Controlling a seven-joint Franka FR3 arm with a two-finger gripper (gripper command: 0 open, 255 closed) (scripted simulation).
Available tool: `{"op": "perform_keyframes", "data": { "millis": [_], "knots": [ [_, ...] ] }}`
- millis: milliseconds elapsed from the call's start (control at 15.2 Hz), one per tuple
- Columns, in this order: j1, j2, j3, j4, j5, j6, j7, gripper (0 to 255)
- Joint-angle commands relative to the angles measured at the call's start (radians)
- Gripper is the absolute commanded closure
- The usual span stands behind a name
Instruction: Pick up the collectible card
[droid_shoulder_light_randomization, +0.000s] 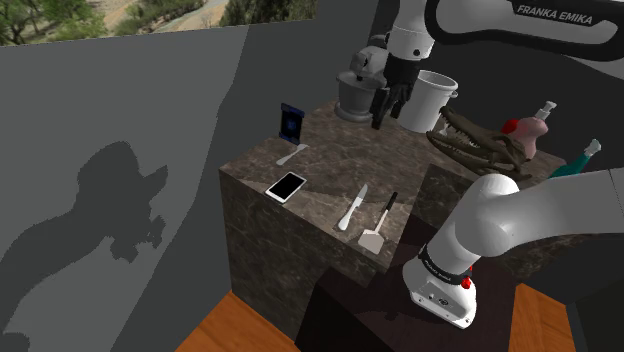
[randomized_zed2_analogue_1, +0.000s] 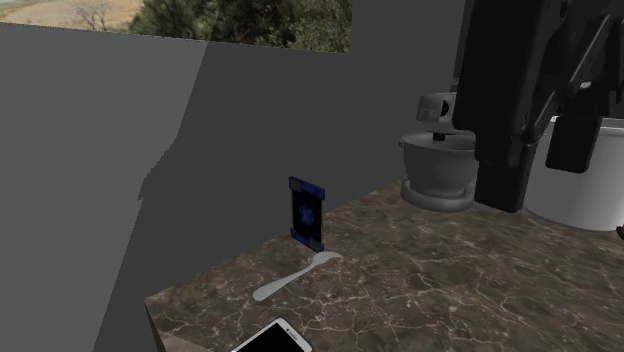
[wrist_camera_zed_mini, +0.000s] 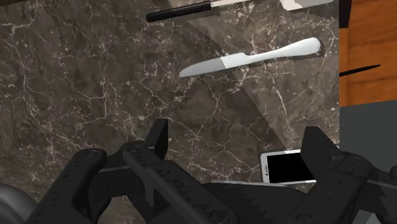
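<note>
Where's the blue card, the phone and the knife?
blue card (randomized_zed2_analogue_1: 307, 212), second exterior view, middle of its face.
phone (droid_shoulder_light_randomization: 286, 186), shoulder view, middle of its dark screen.
knife (wrist_camera_zed_mini: 249, 58), wrist view, middle, where blade meets handle.

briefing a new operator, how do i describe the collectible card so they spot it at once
Find the dark brown veined stone counter; at its edge by the grey wall stands a dark blue rectangular card. Unlike the grey spoon and white black-screened phone nearest it, which lie flat, it stands upright.
</note>
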Motion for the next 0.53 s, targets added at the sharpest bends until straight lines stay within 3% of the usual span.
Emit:
{"op": "perform_keyframes", "data": {
  "millis": [0,462],
  "knots": [
    [0.0,0.0,0.0,0.0,0.0,0.0,0.0,0],
    [-0.002,0.262,-0.1,0.116,0.023,0.14,-0.131,0]
  ]
}}
